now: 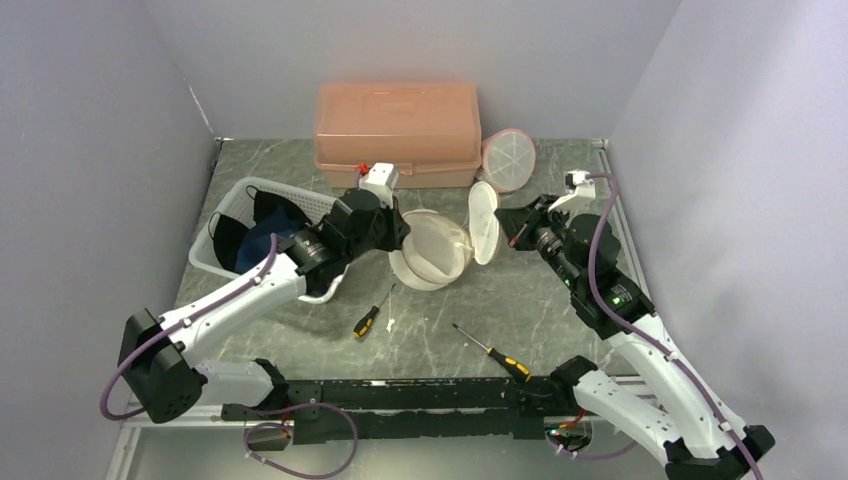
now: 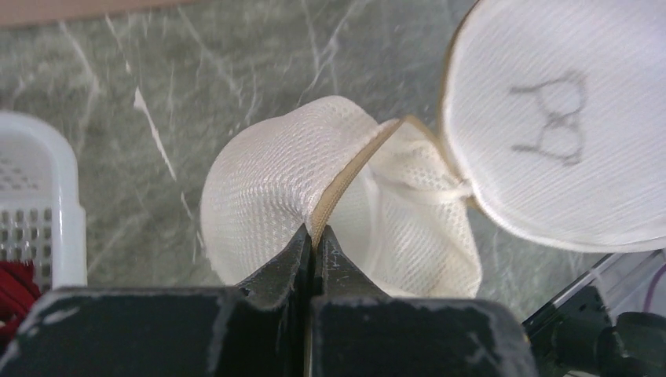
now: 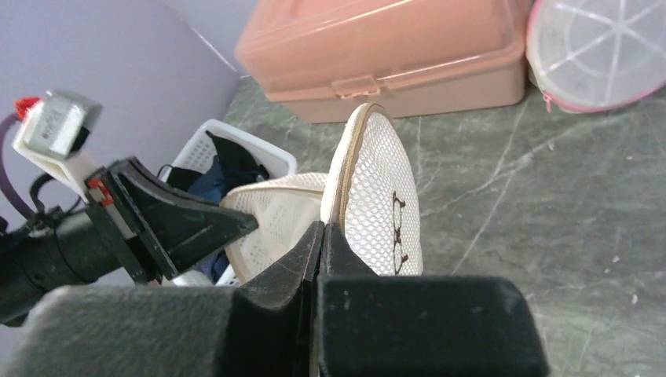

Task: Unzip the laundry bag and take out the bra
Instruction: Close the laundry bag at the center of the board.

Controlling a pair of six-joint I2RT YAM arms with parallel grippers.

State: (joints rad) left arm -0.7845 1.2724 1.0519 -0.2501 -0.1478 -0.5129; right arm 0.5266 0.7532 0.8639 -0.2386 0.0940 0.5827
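Observation:
The laundry bag (image 1: 432, 252) is a white mesh clamshell with tan zipper tape, held up over mid-table by both grippers with its zip undone. Its lid (image 1: 484, 222), printed with a bra outline, stands up on the right. My left gripper (image 2: 314, 232) is shut on the tan edge of the lower half (image 2: 267, 173). My right gripper (image 3: 322, 228) is shut on the rim of the lid (image 3: 377, 188). In the top view the left gripper (image 1: 400, 228) is at the bag's left side and the right gripper (image 1: 506, 228) is just right of the lid. The bra is hidden; only mesh shows inside.
A white basket (image 1: 262, 183) of dark clothes sits left of the bag. A pink lidded box (image 1: 397, 132) stands at the back, with a pink-rimmed round mesh bag (image 1: 509, 160) leaning beside it. Two screwdrivers (image 1: 366, 322) (image 1: 495, 355) lie near the front.

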